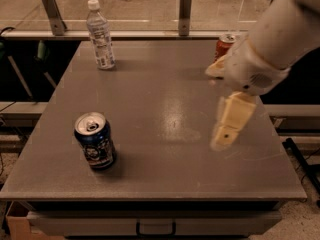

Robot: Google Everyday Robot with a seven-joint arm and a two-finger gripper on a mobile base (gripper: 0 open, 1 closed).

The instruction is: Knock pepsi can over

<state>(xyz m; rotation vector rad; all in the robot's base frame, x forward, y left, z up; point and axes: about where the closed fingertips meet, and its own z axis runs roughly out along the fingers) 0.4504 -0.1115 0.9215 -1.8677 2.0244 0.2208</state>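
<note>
The pepsi can [95, 141] is dark blue with a silver top. It stands upright near the front left of the grey table [165, 84]. My gripper [221, 142] hangs from the white arm coming in from the upper right. It points down over the right half of the table, well to the right of the pepsi can and apart from it. It holds nothing that I can see.
A red cola can [224, 45] stands at the back right, partly hidden behind my arm. A clear plastic bottle with a white cap [101, 35] stands at the back left. Metal railing posts [185, 11] rise behind the table's far edge.
</note>
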